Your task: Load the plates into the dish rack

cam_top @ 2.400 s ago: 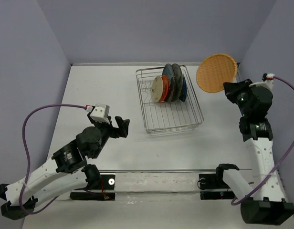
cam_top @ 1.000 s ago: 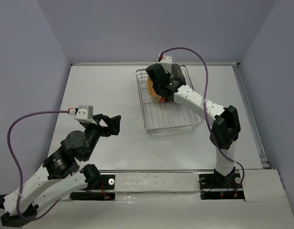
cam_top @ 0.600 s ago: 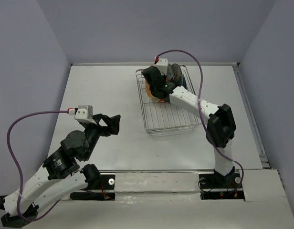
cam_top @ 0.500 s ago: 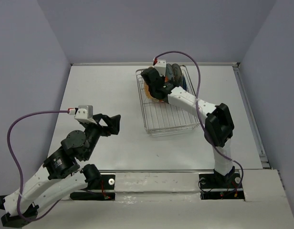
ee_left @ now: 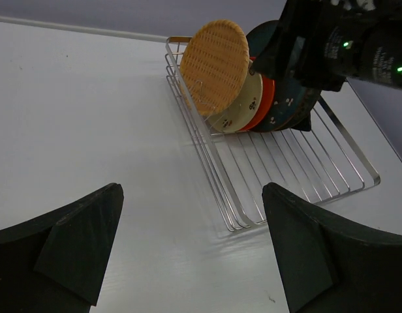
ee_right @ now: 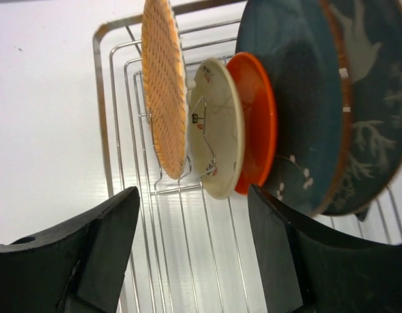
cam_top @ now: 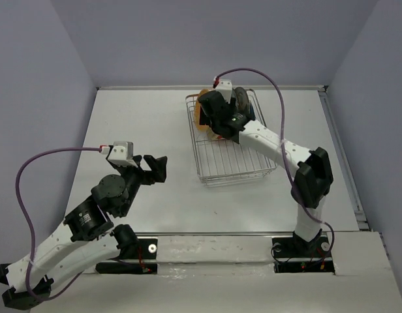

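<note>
Spreading under everything is the white tabletop [cam_top: 136, 117], walled in grey on three sides. Next in bulk come the two white-and-black arms. The right arm [cam_top: 273, 140] stretches from its base across the rectangular silvery wire dish rack [cam_top: 235, 164] to the rack's far-left corner. The left arm [cam_top: 90, 222] is folded over the near-left part of the table, well apart from the rack.

The rack sits towards the far side of the table, right of centre. All the plates that can be seen stand on edge in one row across its far half, and its near half [ee_left: 299, 169] shows bare wire.

From the right wrist camera the row runs right to left:
- A large grey plate with a white bird and branch motif [ee_right: 377, 91] is at the right end.
- A round teal plate [ee_right: 295, 104] overlaps it.
- A small orange plate [ee_right: 261, 124] comes next.
- A small cream plate with specks [ee_right: 217, 137] is touching the orange one.
- A tan woven wood-look plate [ee_right: 163, 85] stands at the left end, its lower edge caught in the upright prongs, just beside the cream plate.

From the left wrist camera, the tan plate [ee_left: 215, 65] tilts slightly towards its neighbours.

The right gripper [ee_right: 188, 261] hovers over the rack with its fingers apart. Nothing is between them, and they are clear of the tan plate. The left gripper [ee_left: 191, 248] is spread wide over bare table and holds nothing.
</note>
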